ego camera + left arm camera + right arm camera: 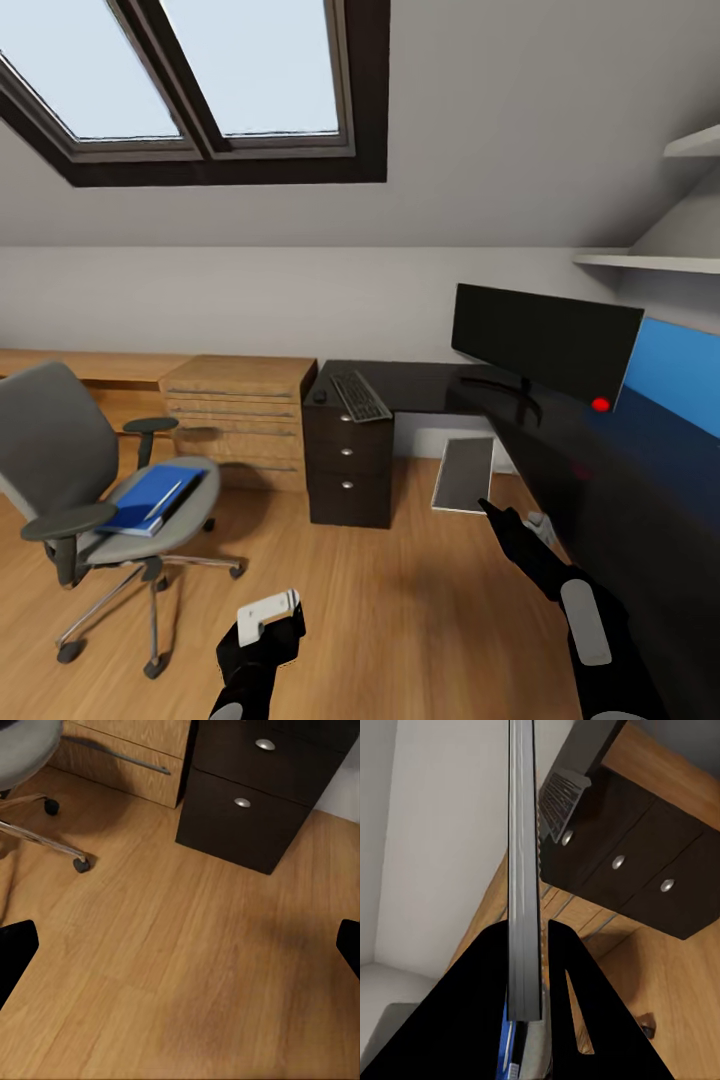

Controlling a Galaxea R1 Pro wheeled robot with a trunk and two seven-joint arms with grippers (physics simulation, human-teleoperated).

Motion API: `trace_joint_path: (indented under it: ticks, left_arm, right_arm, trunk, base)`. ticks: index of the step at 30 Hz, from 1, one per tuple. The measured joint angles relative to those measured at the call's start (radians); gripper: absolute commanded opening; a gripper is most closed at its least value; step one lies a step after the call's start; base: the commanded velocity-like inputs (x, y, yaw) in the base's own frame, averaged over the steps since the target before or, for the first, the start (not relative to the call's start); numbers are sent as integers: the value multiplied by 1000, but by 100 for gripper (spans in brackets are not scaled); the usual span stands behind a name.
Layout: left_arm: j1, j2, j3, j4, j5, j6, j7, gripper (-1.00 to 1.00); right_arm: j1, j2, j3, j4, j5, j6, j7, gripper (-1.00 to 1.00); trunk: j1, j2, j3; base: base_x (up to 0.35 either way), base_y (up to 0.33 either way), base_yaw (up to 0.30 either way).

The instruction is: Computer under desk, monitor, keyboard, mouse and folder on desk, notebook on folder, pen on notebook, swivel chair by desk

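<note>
Wooden flooring (400,600) lies below the notebook (464,475), which your right gripper (529,967) holds clamped by one edge beside the desk (560,450). Treat it as thin, light and stiff; keep hold near that edge. Your left gripper (180,945) stands wide open, empty.

Head view: taken from high on the robot, facing forward and slightly down across the room, with the bench (560,420) at right and the swivel chair (90,480) at left, both at middle distance. Left wrist view: looks steeply down at the wooden floor (180,967) from fairly near, catching the black drawer unit (247,802) and a chair castor (81,864). Right wrist view: apparently rolled sideways, close along the notebook (524,870) edge. All three views share the drawer unit; the keyboard (359,395) appears in head and right wrist views.
</note>
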Motion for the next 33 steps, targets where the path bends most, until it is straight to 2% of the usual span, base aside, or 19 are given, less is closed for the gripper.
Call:
trace_joint_path:
  ticks: [33]
  left_arm:
    - [0, 0, -2, -1, 0, 2, 0, 100]
  right_arm:
    - [0, -3, -2, 0, 0, -3, 1, -100]
  trunk:
    - [-127, 231, 103]
  base:
    - [328, 0, 0]
